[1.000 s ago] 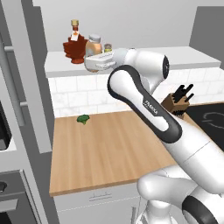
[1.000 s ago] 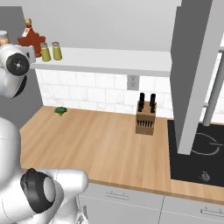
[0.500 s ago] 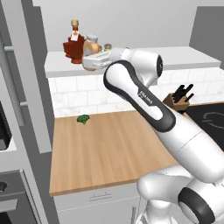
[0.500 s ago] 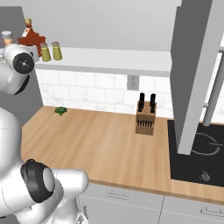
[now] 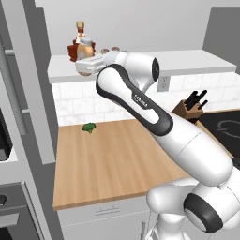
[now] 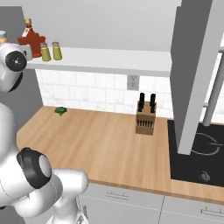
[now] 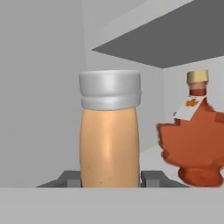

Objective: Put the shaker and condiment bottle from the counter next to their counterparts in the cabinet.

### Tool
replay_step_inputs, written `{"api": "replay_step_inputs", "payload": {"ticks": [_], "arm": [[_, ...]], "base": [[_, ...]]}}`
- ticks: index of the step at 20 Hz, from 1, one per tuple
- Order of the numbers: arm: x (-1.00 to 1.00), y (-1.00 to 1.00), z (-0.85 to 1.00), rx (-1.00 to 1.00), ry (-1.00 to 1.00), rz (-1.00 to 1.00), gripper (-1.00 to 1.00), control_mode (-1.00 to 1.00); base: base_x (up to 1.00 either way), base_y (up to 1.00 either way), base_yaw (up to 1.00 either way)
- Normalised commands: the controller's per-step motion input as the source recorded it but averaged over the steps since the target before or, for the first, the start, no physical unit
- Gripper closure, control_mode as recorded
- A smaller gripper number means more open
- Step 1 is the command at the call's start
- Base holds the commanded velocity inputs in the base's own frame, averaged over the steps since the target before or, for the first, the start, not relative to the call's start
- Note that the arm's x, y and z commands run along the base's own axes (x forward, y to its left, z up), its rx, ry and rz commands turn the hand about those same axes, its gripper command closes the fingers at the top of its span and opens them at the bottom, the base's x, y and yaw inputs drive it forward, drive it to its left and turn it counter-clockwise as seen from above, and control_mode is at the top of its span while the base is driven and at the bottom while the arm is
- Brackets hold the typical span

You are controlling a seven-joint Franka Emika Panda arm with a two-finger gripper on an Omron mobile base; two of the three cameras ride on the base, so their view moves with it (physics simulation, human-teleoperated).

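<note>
My gripper (image 7: 110, 178) is shut on the condiment bottle (image 7: 109, 135), an orange-tan bottle with a whitish-grey cap, held upright between both fingers (image 7: 70, 177). In the left base view the gripper (image 5: 85, 64) holds the condiment bottle (image 5: 86, 49) at the left end of the cabinet (image 5: 187, 61), just in front of the dark-red maple-leaf bottle (image 5: 76, 46). That maple-leaf bottle (image 7: 194, 144) stands close to the right in the hand view. Two olive-yellow shakers (image 6: 45, 51) (image 6: 57, 50) stand side by side on the cabinet (image 6: 109, 60), right of the maple-leaf bottle (image 6: 30, 40).
On the wooden counter (image 5: 117, 159) a small green piece of broccoli (image 5: 89, 127) lies near the tiled wall. A knife block (image 6: 145, 118) stands further right, beside a black cooktop (image 6: 197, 153). A tall grey panel (image 5: 28, 93) borders the counter's left side.
The arm has carried the condiment bottle leftward along the shelf, from in front of the shakers to beside the maple-leaf bottle. The grip stays shut.
</note>
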Motion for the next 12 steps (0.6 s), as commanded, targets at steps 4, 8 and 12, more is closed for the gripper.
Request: {"api": "replay_step_inputs", "payload": {"ticks": [4,8,12], "arm": [[0.1,0.01,0.0,0.0,0.0,-0.05,1.0,-1.0],[0.13,0.01,0.0,0.0,0.0,-0.08,1.0,-1.0],[0.01,0.0,0.0,0.0,0.01,0.0,1.0,-1.0]], "base": [[0.0,0.0,0.0],[0.0,0.0,0.0],[0.0,0.0,0.0]]}}
